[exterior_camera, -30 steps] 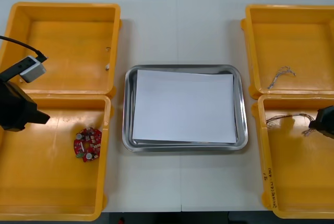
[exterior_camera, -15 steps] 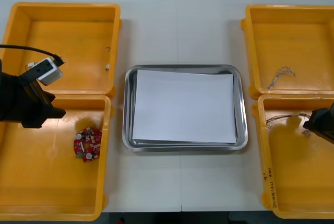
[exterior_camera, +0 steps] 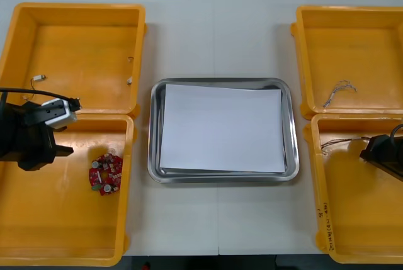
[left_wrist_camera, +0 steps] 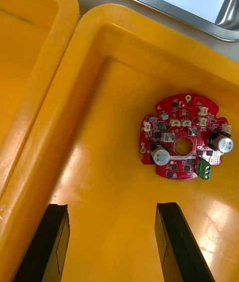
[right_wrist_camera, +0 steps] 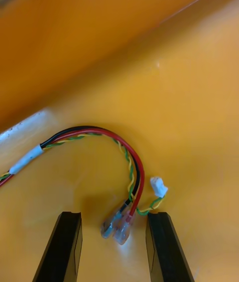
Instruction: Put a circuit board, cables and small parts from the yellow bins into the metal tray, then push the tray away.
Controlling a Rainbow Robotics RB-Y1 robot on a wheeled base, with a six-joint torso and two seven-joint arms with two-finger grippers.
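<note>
Left gripper [left_wrist_camera: 112,210]: jaws apart, near circuit board [left_wrist_camera: 183,138]. Right gripper [right_wrist_camera: 114,217]: jaws apart, cable [right_wrist_camera: 94,134] end between.

This looks like an electronics assembly workshop or lab. A light bench [exterior_camera: 214,31] carries a shiny metal tray [exterior_camera: 220,83] lined white. Yellow bins [exterior_camera: 79,7] flank the tray, holding a round red circuit board [exterior_camera: 105,172] left of it and thin wire cables [exterior_camera: 340,89] right of it.
</note>
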